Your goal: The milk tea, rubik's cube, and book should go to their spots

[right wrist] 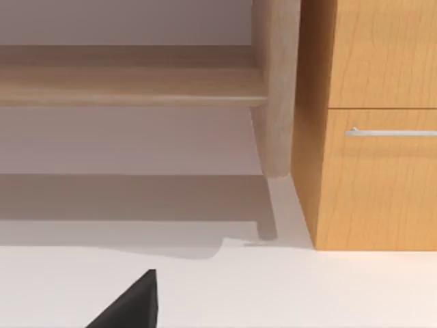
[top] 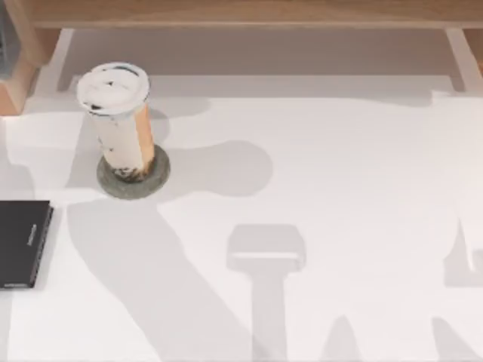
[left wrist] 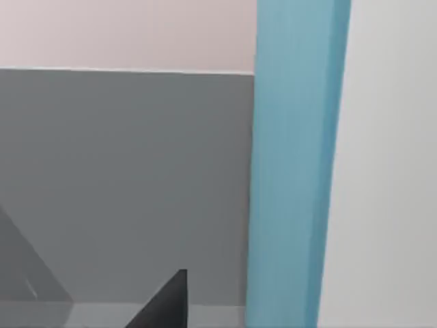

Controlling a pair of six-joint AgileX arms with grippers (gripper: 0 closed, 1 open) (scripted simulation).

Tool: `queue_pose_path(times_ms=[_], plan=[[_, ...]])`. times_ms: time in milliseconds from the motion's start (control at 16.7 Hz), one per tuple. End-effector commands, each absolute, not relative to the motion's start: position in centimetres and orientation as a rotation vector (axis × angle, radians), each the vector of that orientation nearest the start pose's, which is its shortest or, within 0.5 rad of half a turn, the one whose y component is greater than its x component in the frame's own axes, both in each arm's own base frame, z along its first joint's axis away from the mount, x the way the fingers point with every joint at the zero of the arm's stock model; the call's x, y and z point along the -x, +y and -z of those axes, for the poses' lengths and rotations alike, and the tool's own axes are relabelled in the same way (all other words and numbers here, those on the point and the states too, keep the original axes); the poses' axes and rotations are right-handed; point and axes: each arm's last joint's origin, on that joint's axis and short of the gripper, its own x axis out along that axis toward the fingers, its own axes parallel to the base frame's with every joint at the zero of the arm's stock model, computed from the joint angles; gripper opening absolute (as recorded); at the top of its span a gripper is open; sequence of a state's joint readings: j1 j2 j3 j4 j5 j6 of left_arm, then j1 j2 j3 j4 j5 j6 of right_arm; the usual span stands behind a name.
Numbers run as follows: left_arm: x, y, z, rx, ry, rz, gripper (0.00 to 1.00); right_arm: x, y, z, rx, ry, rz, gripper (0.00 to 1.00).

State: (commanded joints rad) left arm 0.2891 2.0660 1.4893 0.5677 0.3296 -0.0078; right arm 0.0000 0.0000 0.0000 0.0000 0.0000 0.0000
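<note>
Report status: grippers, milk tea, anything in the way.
Milk tea upright on grey coaster, top view's left. Black slab bare at left edge. Nothing blocking it.

I saw the white tabletop (top: 339, 188) carrying a grey coaster (top: 132, 181) near its left side, and a black slab (top: 23, 241) at the left edge.

A white desk (top: 317, 188) carries grey shadows. Along its far edge runs a low wooden shelf (right wrist: 130, 85), beside a wooden cabinet (right wrist: 382, 178) with a metal drawer handle (right wrist: 390, 132).
</note>
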Motion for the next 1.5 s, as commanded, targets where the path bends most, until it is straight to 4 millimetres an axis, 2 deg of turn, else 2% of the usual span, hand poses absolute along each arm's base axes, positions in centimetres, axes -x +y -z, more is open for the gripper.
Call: queue_pose_path(times_ms=[540, 1080, 1380, 1500], plan=[[-46.8, 13.5, -24.8, 0.024, 0.005, 0.017, 0.02, -10.6, -0.1, -16.0, 0.000, 0.000, 0.000, 1.00], [-46.8, 13.4, -24.8, 0.022, 0.004, 0.017, 0.00, -10.6, -0.1, -16.0, 0.000, 0.000, 0.000, 1.00], [-45.7, 15.3, -25.5, 0.018, 0.001, -0.026, 0.00, -10.6, -0.1, -16.0, 0.000, 0.000, 0.000, 1.00], [-45.5, 15.0, -25.7, 0.020, 0.001, -0.019, 0.00, -10.6, -0.1, -16.0, 0.000, 0.000, 0.000, 1.00]])
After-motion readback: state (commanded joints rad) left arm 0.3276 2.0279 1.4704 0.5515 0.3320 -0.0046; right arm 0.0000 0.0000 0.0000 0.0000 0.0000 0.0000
